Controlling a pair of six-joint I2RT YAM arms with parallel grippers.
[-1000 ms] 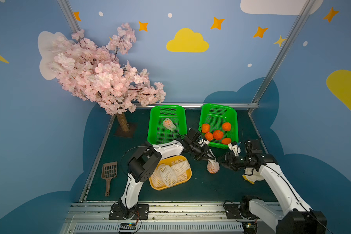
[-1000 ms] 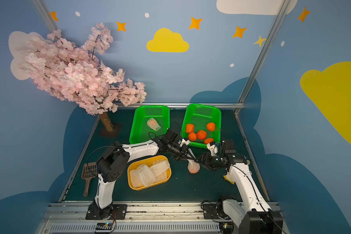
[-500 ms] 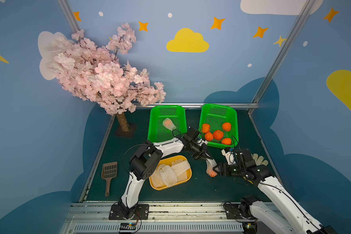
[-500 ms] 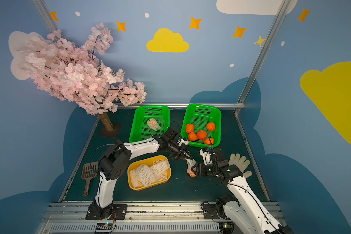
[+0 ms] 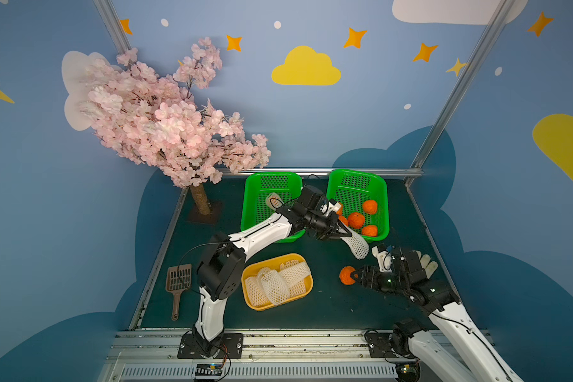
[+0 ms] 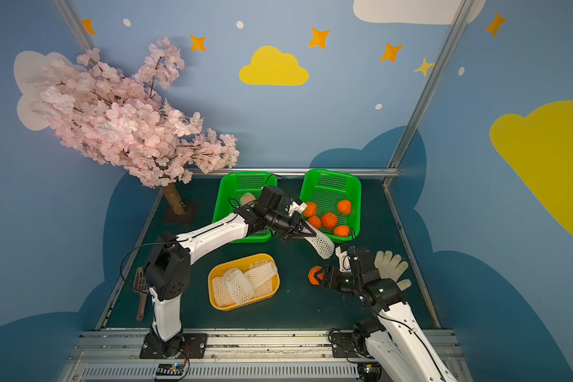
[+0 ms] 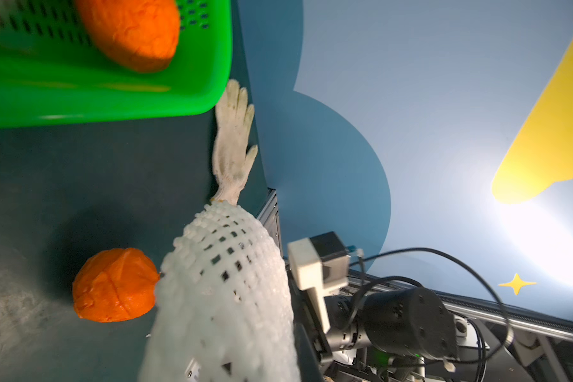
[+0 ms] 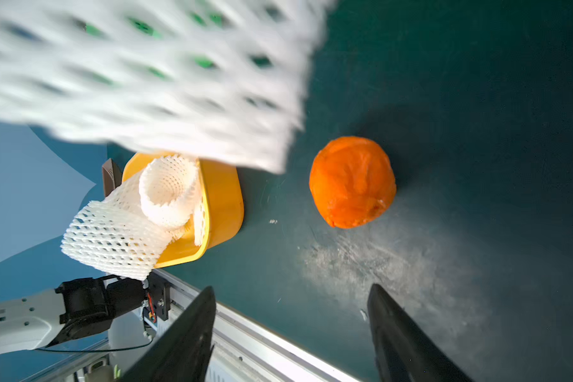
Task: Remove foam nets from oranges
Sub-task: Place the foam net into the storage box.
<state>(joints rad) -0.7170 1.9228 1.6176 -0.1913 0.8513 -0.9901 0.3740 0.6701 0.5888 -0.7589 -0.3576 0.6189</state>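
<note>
– White foam net [image 5: 356,244] hangs empty from our left end effector [image 5: 339,231], pinched at one end, at 12 o'clock from the bare orange [image 5: 346,275] on the table [image 5: 311,317].
– Our right end effector [image 8: 293,291] stands wide, with the orange just ahead of it.
– We carry the net to the yellow tray [image 5: 268,306] at 9 o'clock and release it low, so it can't spring out.
– Then we close gently across the orange's middle, since it may roll, and lift it to the green basket [image 5: 356,185] at 12.
</note>
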